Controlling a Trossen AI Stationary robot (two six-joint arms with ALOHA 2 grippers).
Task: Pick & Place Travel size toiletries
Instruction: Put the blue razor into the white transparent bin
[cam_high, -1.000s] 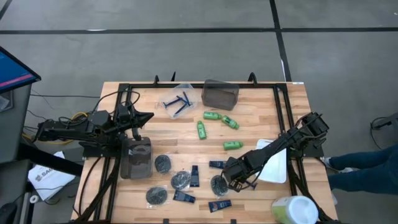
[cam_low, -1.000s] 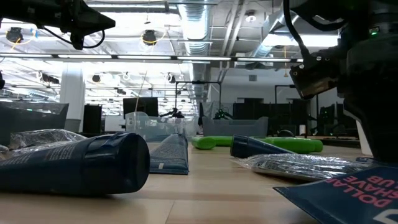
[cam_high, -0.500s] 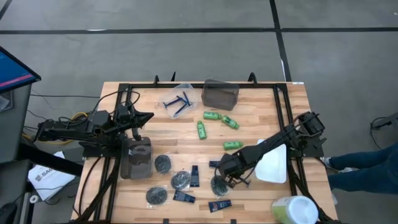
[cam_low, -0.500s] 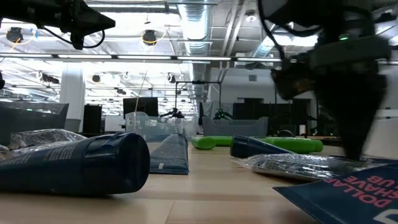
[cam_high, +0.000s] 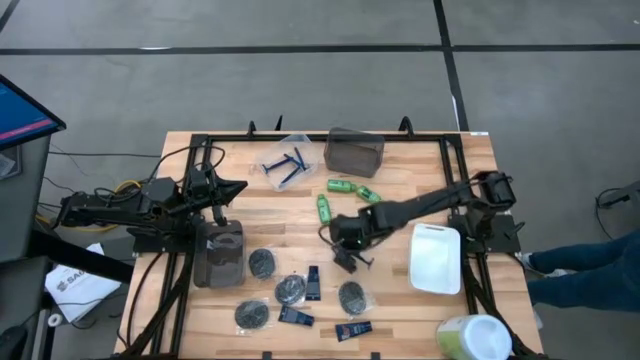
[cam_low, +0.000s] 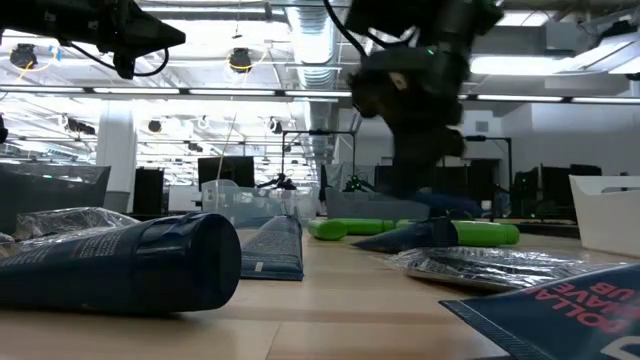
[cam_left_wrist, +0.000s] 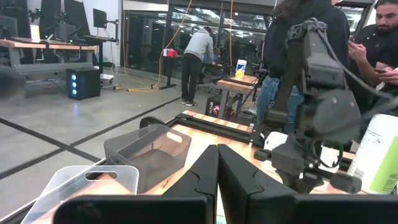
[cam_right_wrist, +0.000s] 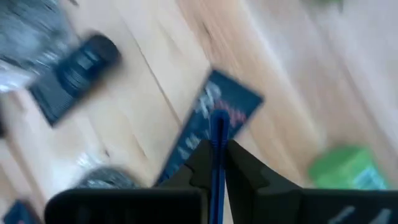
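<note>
My right gripper (cam_high: 349, 256) hangs over the table's middle, shut on a thin blue item (cam_right_wrist: 217, 134) that I see edge-on. Below it a navy sachet (cam_right_wrist: 214, 115) lies flat on the wood. Green mini bottles (cam_high: 343, 186) lie toward the far side, with one (cam_right_wrist: 347, 168) close by. Blue razors (cam_high: 285, 165) sit in a clear bin. Wrapped dark discs (cam_high: 291, 290) and navy tubes (cam_high: 313, 282) lie near the front edge. My left gripper (cam_high: 228, 190) waits shut at the table's left, above a dark bin (cam_high: 218, 252). My right gripper pinches the thin blue item between its two fingers (cam_right_wrist: 239, 165), coming from above and pointing down. The item stands edge-on in the gap and reaches past the fingertips toward the sachet below. Which part of it is held, and whether it touches the sachet, I cannot tell.
A white tray (cam_high: 435, 258) lies at the right, and a pale-green-topped tub (cam_high: 470, 338) stands at the near right corner. A grey bin (cam_high: 353, 152) sits at the far edge. Bare wood shows between the bottles and the tray.
My right gripper has swept quickly from beside the wrapped disc near the front edge toward the table's middle and far-left. The arm has straightened and now leaves the white tray uncovered. Most of the items on the table have stayed where they were.
</note>
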